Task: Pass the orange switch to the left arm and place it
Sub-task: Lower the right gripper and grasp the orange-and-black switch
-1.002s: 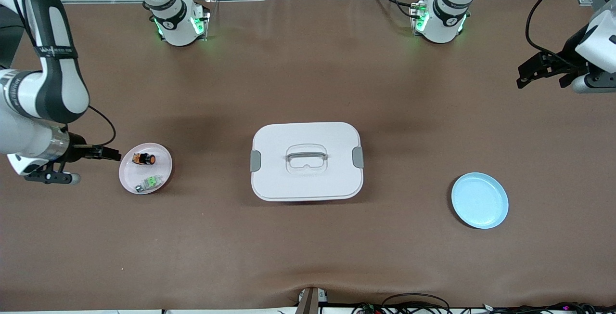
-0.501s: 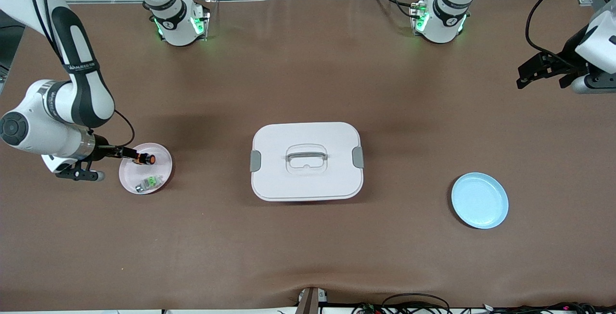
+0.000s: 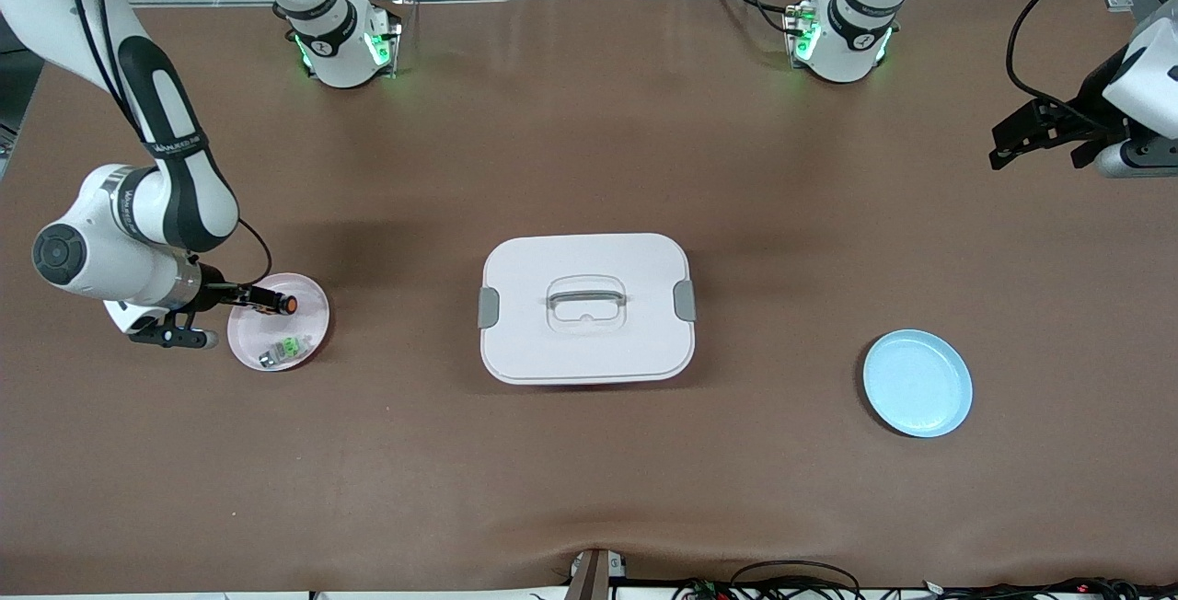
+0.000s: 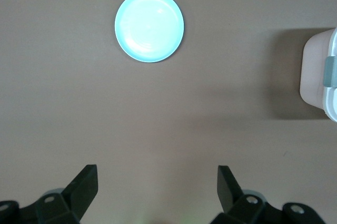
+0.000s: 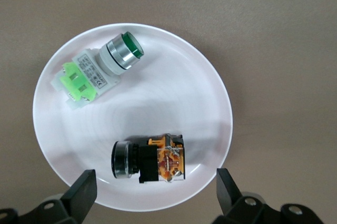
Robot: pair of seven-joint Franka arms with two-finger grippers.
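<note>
The orange switch [image 5: 149, 158] lies on its side in the pink plate [image 3: 308, 328], at the right arm's end of the desk, with the green and silver switch [image 5: 100, 70] lying apart from it in the same plate, nearer the front camera. The right hand [image 3: 247, 296] hangs over the plate's rim just above the orange switch, its fingers [image 5: 79, 195] spread wide, holding nothing; in the right wrist view the switch sits between the two fingertips.

The step in hand looks like the first pick. To do it well, the right hand should drop straight down so that the fingers straddle the black and orange body along its length, not across its narrow width, and stop short of the plate's floor. From these views it is hard to judge how high the fingertips stand above the switch, so the descent should be slow. The green and silver switch must stay clear of the fingers.

The left hand [image 3: 1031, 135] waits, fingers apart, over bare desk near the left arm's end, well apart from the blue plate [image 3: 918, 383]. The box [image 3: 586, 307] stands mid-desk between the plates, so the carry should rise above its handle.
</note>
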